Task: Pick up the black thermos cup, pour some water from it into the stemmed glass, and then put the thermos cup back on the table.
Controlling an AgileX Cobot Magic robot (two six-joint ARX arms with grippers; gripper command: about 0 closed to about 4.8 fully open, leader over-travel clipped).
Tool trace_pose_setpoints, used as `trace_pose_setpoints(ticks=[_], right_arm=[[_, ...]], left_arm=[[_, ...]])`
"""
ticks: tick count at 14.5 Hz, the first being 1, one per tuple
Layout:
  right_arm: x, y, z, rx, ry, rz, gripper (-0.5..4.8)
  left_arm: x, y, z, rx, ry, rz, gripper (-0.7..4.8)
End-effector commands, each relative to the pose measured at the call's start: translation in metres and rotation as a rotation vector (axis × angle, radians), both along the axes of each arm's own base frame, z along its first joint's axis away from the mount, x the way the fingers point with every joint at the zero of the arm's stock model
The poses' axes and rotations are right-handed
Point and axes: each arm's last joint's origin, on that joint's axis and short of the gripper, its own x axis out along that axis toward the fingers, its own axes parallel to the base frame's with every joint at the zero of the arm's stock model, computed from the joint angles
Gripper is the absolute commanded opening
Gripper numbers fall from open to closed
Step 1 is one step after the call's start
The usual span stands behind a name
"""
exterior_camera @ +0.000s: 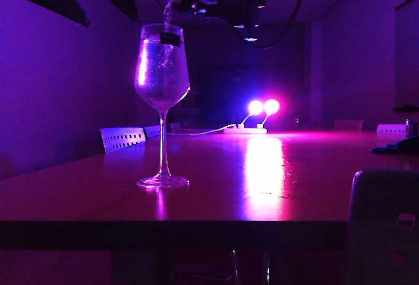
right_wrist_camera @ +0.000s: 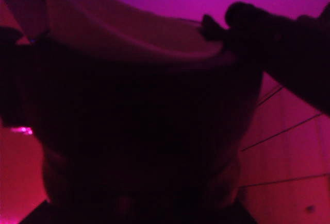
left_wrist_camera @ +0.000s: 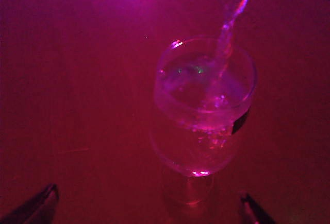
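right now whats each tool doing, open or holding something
left tool: open, empty, hanging above the stemmed glass.
right tool: fingertips hidden, closed around the black thermos cup, tipped so water streams into the glass.

Water stream point(exterior_camera: 167, 14) into stemmed glass point(exterior_camera: 162, 75)

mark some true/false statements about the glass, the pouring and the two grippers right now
1. Water is streaming into the stemmed glass. True.
2. The glass lies on its side. False: it stands upright on the table.
3. The left gripper is clamped on the glass stem. False: its fingers stand wide open, apart from the glass, which it looks down on from above.
4. The right gripper holds the black thermos cup, which fills its wrist view. True.
5. The glass is empty. False: it already holds water with bubbles.
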Motion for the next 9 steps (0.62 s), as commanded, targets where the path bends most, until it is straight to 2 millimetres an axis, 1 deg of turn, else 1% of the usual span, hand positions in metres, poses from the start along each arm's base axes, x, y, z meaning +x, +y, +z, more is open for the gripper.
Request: trace_pose_setpoints(ticks=[1, 3, 5, 7, 9], right_arm=[[-0.0036, -0.0012, 0.0146, 0.156, 0.057, 0.023, 1.79], [-0.0036, -0.0012, 0.0147, 0.211, 0.117, 0.033, 1.78], [-0.0037, -0.0013, 0.0149, 0.332, 0.25, 0.056, 1.78], [-0.0031, -0.0022, 0.016, 0.494, 0.396, 0.053, 1.79], [-0.004, -0.0041, 0.0244, 0.741, 0.519, 0.092, 1.79]], left_arm=[[-0.0003, 0.0003, 0.0028, -0.004, -0.016, 0.001, 4.79], [-0.0003, 0.0003, 0.0028, -0.004, -0.016, 0.001, 4.79], [-0.0003, 0.0003, 0.0028, -0.004, -0.016, 0.001, 4.79], [-0.0003, 0.0003, 0.0028, -0.004, -0.016, 0.001, 4.79], [0.0, 0.0001, 0.0036, -0.009, -0.023, 0.001, 4.79]])
